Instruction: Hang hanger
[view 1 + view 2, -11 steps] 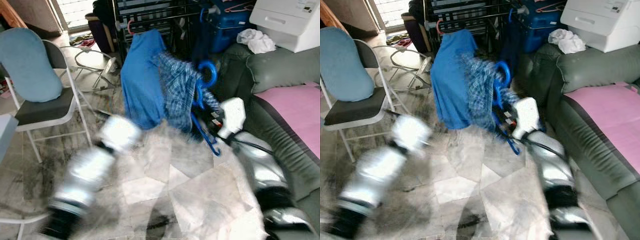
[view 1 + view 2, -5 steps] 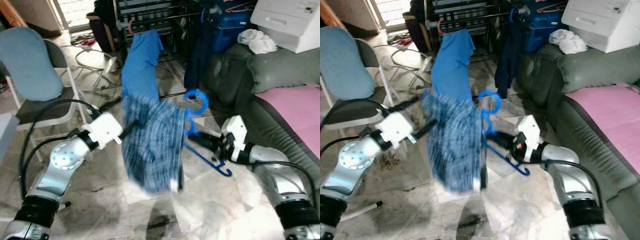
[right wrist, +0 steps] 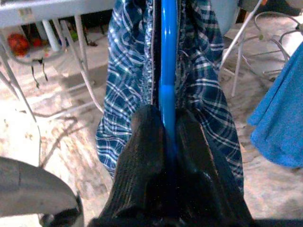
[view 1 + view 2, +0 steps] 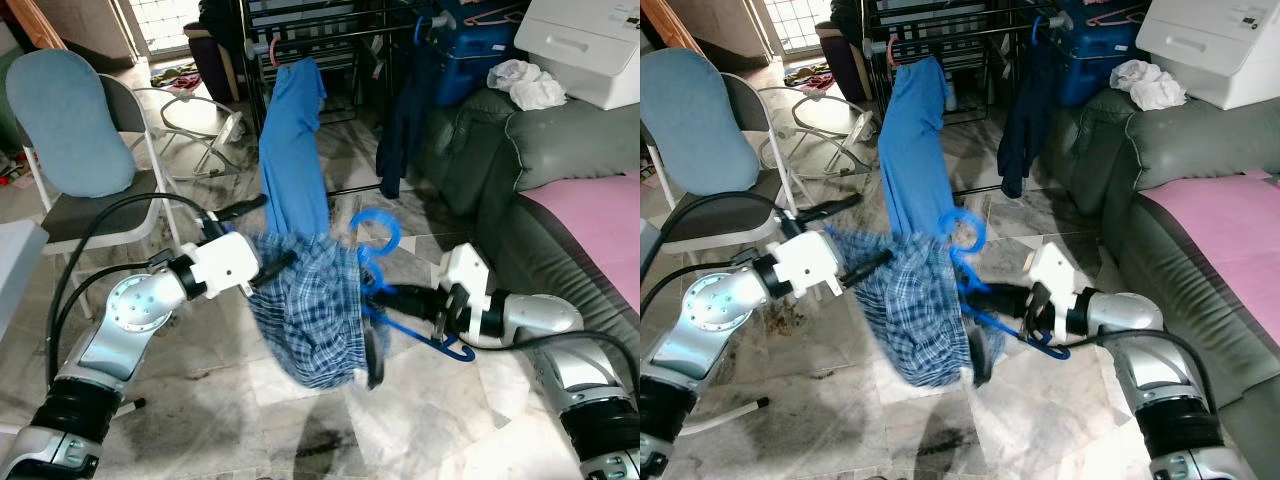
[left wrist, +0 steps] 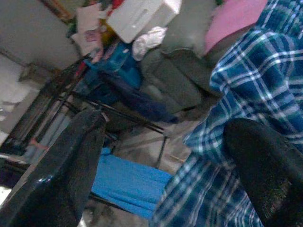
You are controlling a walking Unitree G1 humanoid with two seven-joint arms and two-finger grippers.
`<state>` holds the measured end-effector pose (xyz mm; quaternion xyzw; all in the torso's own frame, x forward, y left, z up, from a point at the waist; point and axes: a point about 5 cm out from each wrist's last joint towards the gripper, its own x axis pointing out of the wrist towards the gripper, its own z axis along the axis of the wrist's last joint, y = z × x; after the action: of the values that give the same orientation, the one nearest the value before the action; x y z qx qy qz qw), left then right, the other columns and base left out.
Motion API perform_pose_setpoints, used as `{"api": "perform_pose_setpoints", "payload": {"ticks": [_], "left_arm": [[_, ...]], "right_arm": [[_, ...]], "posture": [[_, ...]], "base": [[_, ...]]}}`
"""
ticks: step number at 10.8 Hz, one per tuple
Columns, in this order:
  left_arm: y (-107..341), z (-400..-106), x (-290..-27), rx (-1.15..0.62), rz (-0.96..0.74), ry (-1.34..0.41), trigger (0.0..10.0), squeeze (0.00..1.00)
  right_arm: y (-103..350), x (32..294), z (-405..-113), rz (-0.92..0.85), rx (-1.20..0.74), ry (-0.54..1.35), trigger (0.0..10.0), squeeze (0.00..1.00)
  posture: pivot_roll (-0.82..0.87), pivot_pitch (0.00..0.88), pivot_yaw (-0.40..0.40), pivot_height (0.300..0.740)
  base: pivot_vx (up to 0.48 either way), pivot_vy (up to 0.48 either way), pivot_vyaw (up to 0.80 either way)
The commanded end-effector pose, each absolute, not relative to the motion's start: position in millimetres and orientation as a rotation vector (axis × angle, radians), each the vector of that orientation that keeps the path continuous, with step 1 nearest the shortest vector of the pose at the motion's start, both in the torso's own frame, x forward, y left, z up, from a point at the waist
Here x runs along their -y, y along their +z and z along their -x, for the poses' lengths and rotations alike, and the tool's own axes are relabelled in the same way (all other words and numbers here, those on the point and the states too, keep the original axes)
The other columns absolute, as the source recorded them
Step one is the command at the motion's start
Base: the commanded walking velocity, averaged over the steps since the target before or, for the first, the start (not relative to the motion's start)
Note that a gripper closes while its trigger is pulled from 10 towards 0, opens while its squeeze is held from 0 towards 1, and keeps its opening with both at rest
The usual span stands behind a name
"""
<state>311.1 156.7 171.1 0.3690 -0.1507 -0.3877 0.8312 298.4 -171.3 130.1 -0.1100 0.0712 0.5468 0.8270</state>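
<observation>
Clearly the blue plastic hanger [image 4: 400, 300] is pinched between the right gripper [image 3: 163, 137]'s closed fingers, its hook curling above them. A plaid shirt [image 4: 310, 315] drapes off it toward the left gripper [image 4: 275, 268], whose fingers [image 5: 71, 175] stand apart beside the cloth. This looks like the carrying step; next, close the left gripper on the plaid cloth.

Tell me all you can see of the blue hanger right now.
The blue hanger looks like plastic, with a round open hook pointing up. It is tilted, low over the tiled floor, short of the drying rack. The plaid shirt drapes over it, and the right gripper pinches its bar. The left gripper is at the shirt's other side.
</observation>
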Motion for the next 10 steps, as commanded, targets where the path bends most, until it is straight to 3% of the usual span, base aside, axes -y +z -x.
{"api": "perform_pose_setpoints", "payload": {"ticks": [1, 4, 10], "left_arm": [[168.0, -310.0, -159.4, 0.279, -0.799, -0.864, 10.0, 1.0], [151.8, -308.7, -162.7, 0.15, -0.814, -1.018, 10.0, 1.0], [166.3, -331.3, -164.0, 0.121, -0.763, -1.05, 10.0, 1.0]], "right_arm": [[137.2, 166.8, -299.7, 0.277, -0.113, 1.212, 10.0, 0.0], [148.8, 165.5, -310.0, 0.436, -0.054, 1.244, 10.0, 0.0], [146.6, 165.5, -308.0, 0.536, -0.038, 1.293, 10.0, 0.0]], "posture": [[-0.13, 0.032, 0.093, 0.74], [-0.14, 0.03, 0.103, 0.74], [-0.15, 0.031, 0.118, 0.74]], "base": [[0.0, 0.0, 0.0], [0.0, 0.0, 0.0], [0.0, 0.0, 0.0]]}}
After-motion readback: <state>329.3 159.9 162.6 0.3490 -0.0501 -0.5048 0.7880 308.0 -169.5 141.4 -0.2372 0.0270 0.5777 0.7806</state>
